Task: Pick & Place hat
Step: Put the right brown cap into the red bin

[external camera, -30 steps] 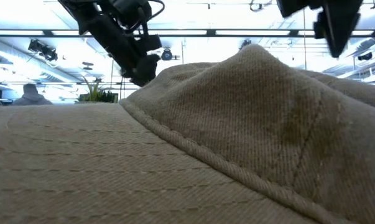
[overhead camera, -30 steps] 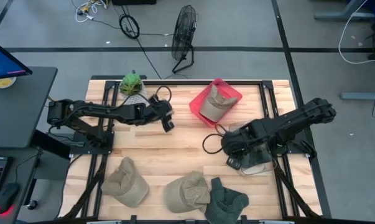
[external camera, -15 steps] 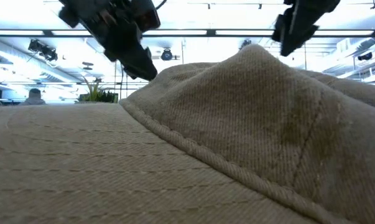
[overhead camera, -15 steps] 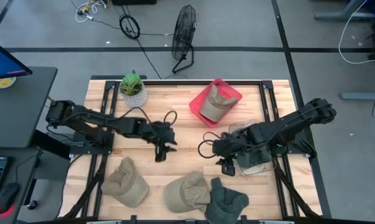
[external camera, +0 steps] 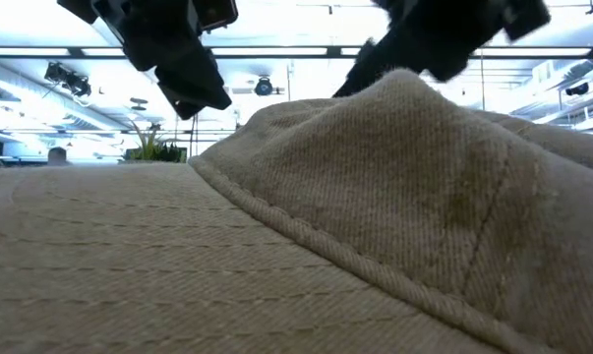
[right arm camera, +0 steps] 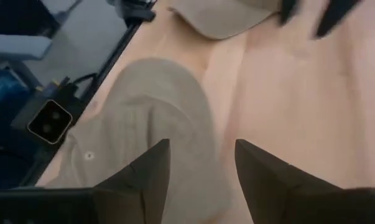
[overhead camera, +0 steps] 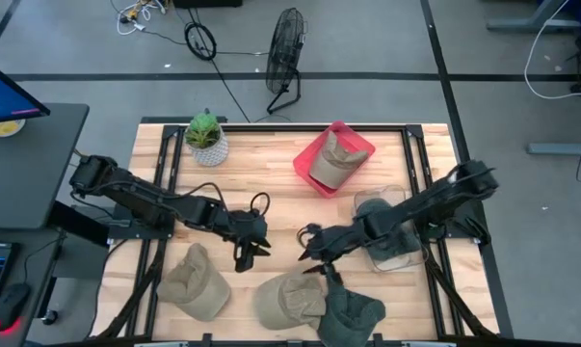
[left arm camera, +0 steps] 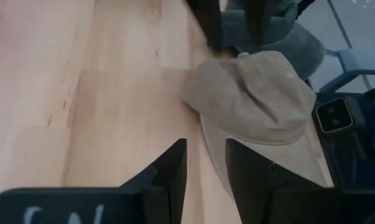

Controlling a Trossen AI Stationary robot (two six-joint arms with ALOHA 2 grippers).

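My left gripper (overhead camera: 250, 253) has its jaws a little apart with nothing between them, and it hangs over the bare wood of the table (overhead camera: 280, 217), between the two tan hats at the front. My right gripper (overhead camera: 314, 253) has its jaws open wider, also with nothing in them, and it is just above the back edge of the middle tan hat (overhead camera: 288, 297). The two grippers point toward each other and are near but apart. In my left wrist view the same middle tan hat (left arm camera: 255, 102) lies ahead of my fingers (left arm camera: 168, 174), with the dark green hat (left arm camera: 280, 31) behind it. The dark green hat (overhead camera: 353, 310) touches the middle tan hat on its right side. Another tan hat (overhead camera: 196, 281) lies at the front left, well apart from these two. A red bin (overhead camera: 359, 146) at the back of the table holds one more tan hat (overhead camera: 330, 164). A clear container (overhead camera: 384, 226) with a grey hat in it stands on the right, beside my right arm. A small potted plant (overhead camera: 205, 135) stands in the back left corner.
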